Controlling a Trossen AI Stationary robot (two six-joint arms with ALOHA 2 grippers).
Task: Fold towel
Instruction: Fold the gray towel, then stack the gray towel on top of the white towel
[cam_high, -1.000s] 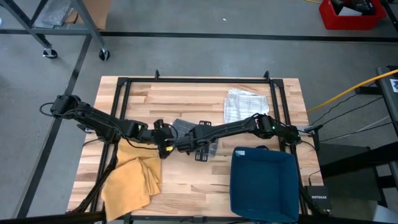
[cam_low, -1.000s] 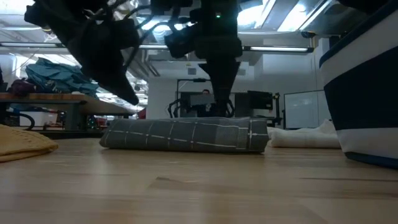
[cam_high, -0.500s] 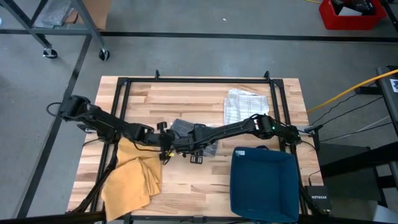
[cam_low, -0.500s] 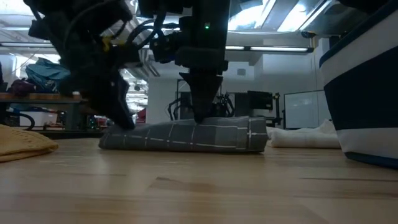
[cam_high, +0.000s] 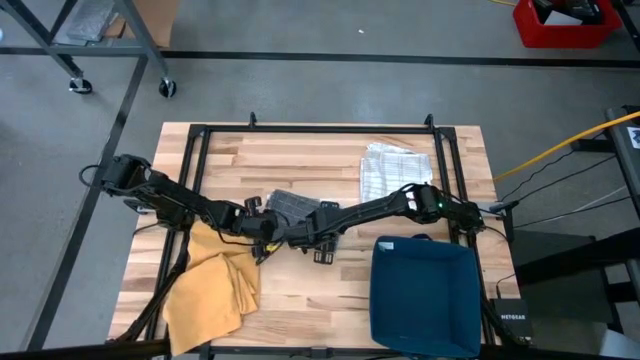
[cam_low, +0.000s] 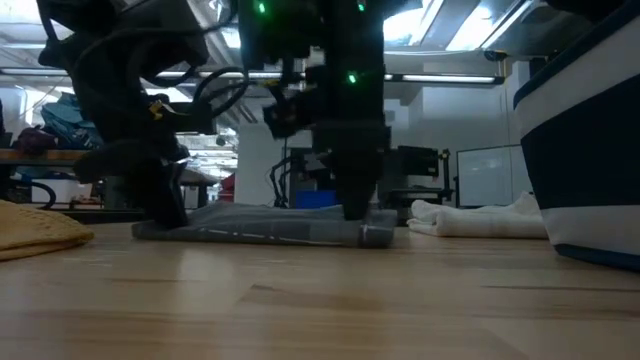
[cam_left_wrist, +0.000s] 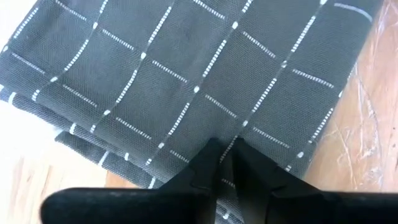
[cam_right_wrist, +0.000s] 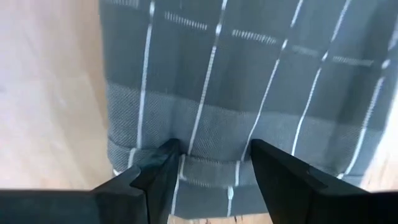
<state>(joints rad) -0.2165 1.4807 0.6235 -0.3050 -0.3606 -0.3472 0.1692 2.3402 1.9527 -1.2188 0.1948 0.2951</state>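
Note:
The towel (cam_high: 290, 203) is dark grey with a white check and lies folded and flat near the table's middle (cam_low: 250, 228). My left gripper (cam_high: 262, 232) comes from the left and slants down onto the towel's left part, its fingers together (cam_left_wrist: 224, 149). My right gripper (cam_high: 312, 238) reaches in from the right and points down at the towel's near edge, its fingers open (cam_right_wrist: 214, 158). My left gripper rests its closed fingertips (cam_left_wrist: 211, 155) on the towel's top layer (cam_left_wrist: 205, 134), close to a layered edge, slanting down from the table's left. The cloth under them lies flat on the table. My right gripper stands from above with its spread fingertips (cam_right_wrist: 168, 155) on the towel's stacked edge (cam_right_wrist: 211, 140), several layers showing between them. The towel lies flat there; I cannot tell whether any layer is caught.
A yellow cloth (cam_high: 210, 285) lies crumpled at the near left. A pale checked cloth (cam_high: 390, 170) lies folded at the far right, and a dark blue bin (cam_high: 425, 295) stands at the near right. Black frame rails (cam_high: 320, 130) border the table top.
Both grippers have come down onto the towel. My left one has also tipped more steeply downward. The towel, a neatly folded, slightly thicker stack a second ago, is now pressed flatter and lower on the table.

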